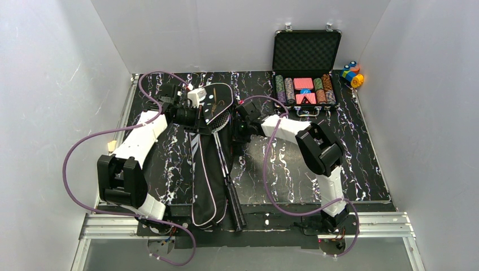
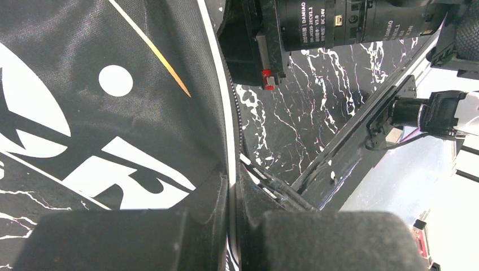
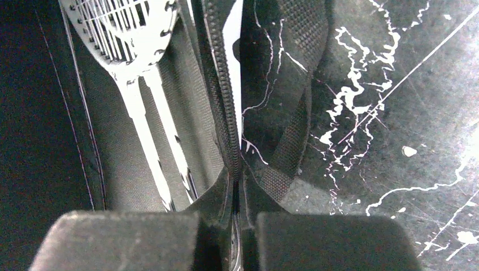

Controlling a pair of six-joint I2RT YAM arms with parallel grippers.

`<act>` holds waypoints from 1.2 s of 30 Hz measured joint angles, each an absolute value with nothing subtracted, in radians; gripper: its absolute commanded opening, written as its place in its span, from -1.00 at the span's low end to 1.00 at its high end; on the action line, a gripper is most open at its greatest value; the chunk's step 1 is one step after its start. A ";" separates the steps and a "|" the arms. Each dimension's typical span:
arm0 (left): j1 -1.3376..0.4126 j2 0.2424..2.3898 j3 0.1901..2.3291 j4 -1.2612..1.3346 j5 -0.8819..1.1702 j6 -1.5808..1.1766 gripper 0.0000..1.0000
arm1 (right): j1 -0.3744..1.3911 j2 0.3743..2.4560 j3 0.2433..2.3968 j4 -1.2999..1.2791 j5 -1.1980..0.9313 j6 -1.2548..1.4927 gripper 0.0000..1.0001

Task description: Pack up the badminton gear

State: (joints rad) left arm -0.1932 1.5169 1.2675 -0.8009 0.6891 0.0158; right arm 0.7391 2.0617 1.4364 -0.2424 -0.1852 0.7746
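- Two rackets (image 1: 218,117) lie side by side with their strung heads in the wide far end of the bag (image 1: 206,180). Their dark handles run toward the near edge along the bag's right side. Whether that end is inside the bag I cannot tell.
- From the right wrist, the racket heads and pale shafts (image 3: 141,124) show inside the bag's opening, just left of its zipper edge (image 3: 225,101). A woven strap (image 3: 294,130) lies on the other side of that edge.
- Lengthwise the bag runs from close to the table's far edge to its near edge, narrow end nearest the arm bases. The printed flap (image 2: 113,113) at the wide end bears large white lettering, a white dot and a thin orange line.
- Left gripper (image 1: 204,116) is at the bag's wide end. In its wrist view the fingers (image 2: 101,240) are clenched on the white-piped rim of the flap, with the fabric pinched between them.
- Right gripper (image 1: 238,131) is at the bag's right side. Its fingers (image 3: 333,240) are pressed together on the zipper edge, which runs straight down into the narrow slit between the pads.
- Black marbled table (image 1: 350,164) carries all of this, and purple cables (image 1: 70,152) loop from both arms.
- Well apart, at the far right, an open black case (image 1: 307,51) holds rows of poker chips.
- Small coloured blocks (image 1: 352,74) sit just beside the case, on its right.
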 measured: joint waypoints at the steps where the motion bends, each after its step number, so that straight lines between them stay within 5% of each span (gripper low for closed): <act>1: -0.194 1.517 1.264 -0.800 0.689 0.017 -1.00 | 0.739 2.061 1.429 -0.234 -0.189 0.775 -0.97; 11: -0.295 1.510 1.160 -0.770 0.662 0.094 -0.17 | 0.723 1.965 1.404 -0.260 -0.286 0.785 -0.97; 17: -0.358 1.459 1.142 -0.727 0.682 0.114 0.06 | 0.719 1.844 1.404 -0.317 -0.356 0.821 -0.97; 36: -0.439 1.417 1.106 -0.653 0.733 0.051 0.28 | 0.742 1.762 1.418 -0.425 -0.389 0.929 -0.97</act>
State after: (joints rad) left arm -0.4389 1.4170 1.1061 -0.6525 0.7330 0.0509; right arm 0.7422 1.7622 1.4178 -0.4252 -0.3885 0.9287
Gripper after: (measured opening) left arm 0.624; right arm 0.043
